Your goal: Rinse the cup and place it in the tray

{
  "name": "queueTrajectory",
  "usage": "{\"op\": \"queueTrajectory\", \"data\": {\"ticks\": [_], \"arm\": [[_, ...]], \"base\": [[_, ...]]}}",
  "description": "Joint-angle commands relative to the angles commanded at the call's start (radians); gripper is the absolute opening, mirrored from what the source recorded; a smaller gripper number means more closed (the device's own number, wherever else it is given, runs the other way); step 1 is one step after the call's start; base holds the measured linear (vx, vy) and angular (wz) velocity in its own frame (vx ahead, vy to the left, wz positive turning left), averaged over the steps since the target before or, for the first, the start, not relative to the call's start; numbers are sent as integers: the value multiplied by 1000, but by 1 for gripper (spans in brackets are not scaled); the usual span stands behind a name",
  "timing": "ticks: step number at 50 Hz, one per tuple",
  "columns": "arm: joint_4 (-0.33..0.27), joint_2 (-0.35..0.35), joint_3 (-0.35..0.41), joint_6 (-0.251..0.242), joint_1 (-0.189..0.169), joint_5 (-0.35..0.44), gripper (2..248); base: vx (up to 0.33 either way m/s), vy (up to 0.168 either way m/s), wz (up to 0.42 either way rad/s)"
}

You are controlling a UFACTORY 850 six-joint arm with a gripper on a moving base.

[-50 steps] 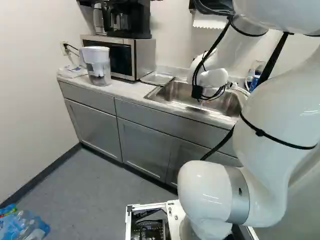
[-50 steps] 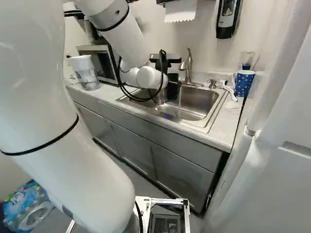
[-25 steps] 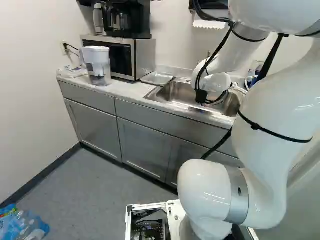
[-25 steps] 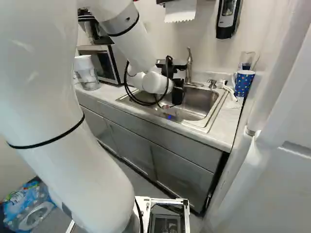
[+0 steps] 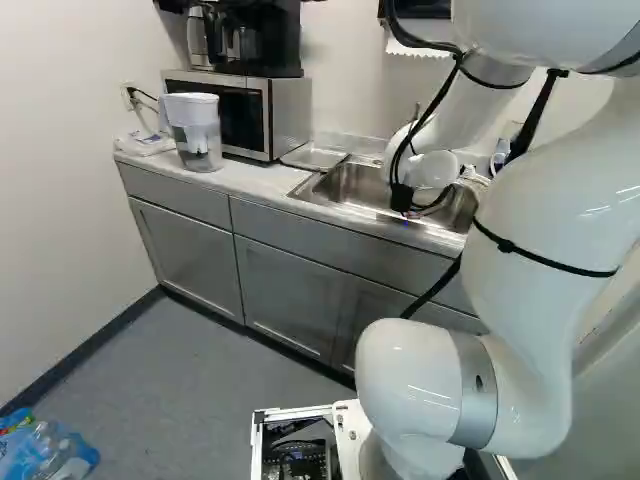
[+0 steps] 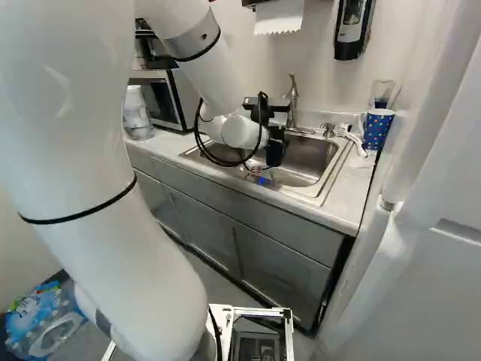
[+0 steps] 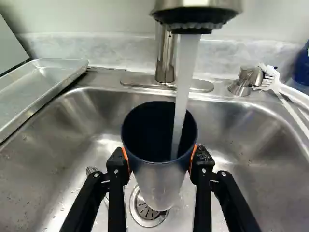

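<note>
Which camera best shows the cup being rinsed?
The wrist view: it looks into the cup, gripped in the hand, with water running in. The left base view has it hidden behind the arm; the right base view doesn't show it clearly.

We logged the cup point(image 7: 157, 181), navy inside, cloudy grey outside; orange pads point(image 7: 126, 158) on black fingers point(image 7: 116, 169); a blue mug point(image 6: 377, 130) with pale dots; plain grey cabinets point(image 5: 290, 290); silvery tray point(image 7: 41, 92); backsplash point(image 7: 106, 52) white, veined grey.
</note>
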Motion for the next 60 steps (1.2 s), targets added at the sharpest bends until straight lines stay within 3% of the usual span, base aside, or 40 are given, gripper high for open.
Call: {"op": "queueTrajectory", "data": {"ticks": [60], "arm": [[0, -10, -10, 0, -16, 80, 126]], "base": [[0, 0, 0]]}}
